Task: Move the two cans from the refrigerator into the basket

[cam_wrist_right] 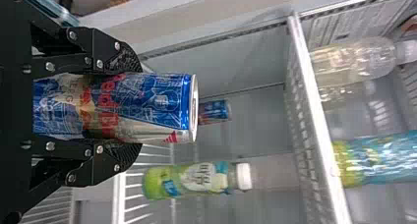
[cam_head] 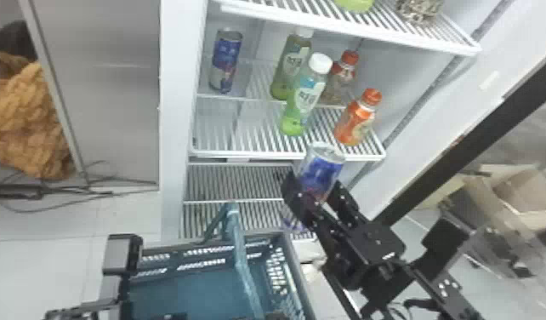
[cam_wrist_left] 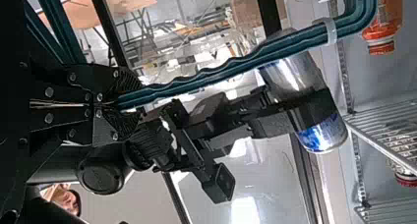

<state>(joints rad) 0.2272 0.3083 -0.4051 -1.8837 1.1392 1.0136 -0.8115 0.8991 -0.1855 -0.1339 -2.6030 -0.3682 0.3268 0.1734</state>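
Can (cam_head: 323,166) in blue and silver is grasped between the fingers of the right gripper (cam_head: 315,183) just outside the refrigerator (cam_head: 174,127), apparently the first bound for the basket (cam_head: 200,289).
Second can (cam_head: 226,61) stands toward the back of the shelf (cam_head: 251,153), beyond the green-tinted bottle (cam_head: 302,102), while the left gripper (cam_wrist_left: 128,105) has its fingers clenched on the basket handle (cam_wrist_left: 221,72). The job looks partly done: one can is off the shelf, its drop into the basket is left, and the second can's whole transfer awaits.
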